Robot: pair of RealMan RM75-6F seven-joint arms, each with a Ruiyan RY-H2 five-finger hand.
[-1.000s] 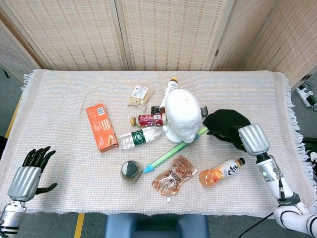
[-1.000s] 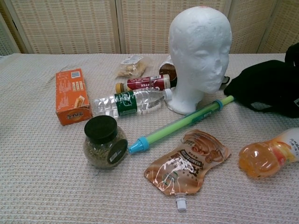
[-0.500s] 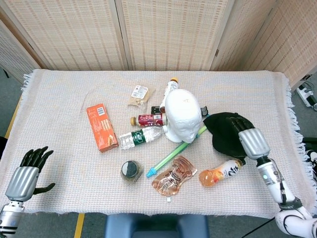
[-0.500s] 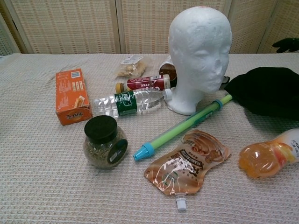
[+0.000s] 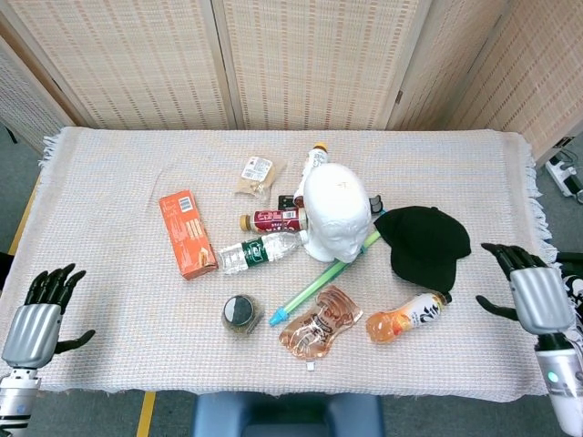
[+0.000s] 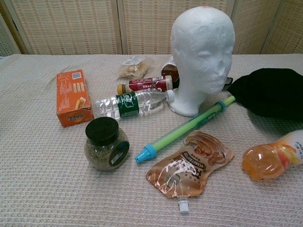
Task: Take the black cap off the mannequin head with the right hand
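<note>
The black cap (image 5: pixel 425 243) (image 6: pixel 272 91) lies flat on the cloth just right of the white mannequin head (image 5: pixel 336 212) (image 6: pixel 202 54), which stands bare. My right hand (image 5: pixel 530 293) hovers at the table's right edge, well right of the cap, fingers spread and holding nothing. At the near left corner my left hand (image 5: pixel 38 316) is also spread and empty. Neither hand shows in the chest view.
Around the head lie a green-and-blue tube (image 5: pixel 321 283), a clear water bottle (image 5: pixel 260 251), a red bottle (image 5: pixel 273 219), an orange box (image 5: pixel 186 233), a dark-lidded jar (image 5: pixel 240 314), a brown pouch (image 5: pixel 317 327) and an orange drink bottle (image 5: pixel 407 317) below the cap.
My right hand let go of the cap, which settled flat on the cloth, and drew back right toward the table edge. The green tube shifted slightly. My left hand moved a little to the left.
</note>
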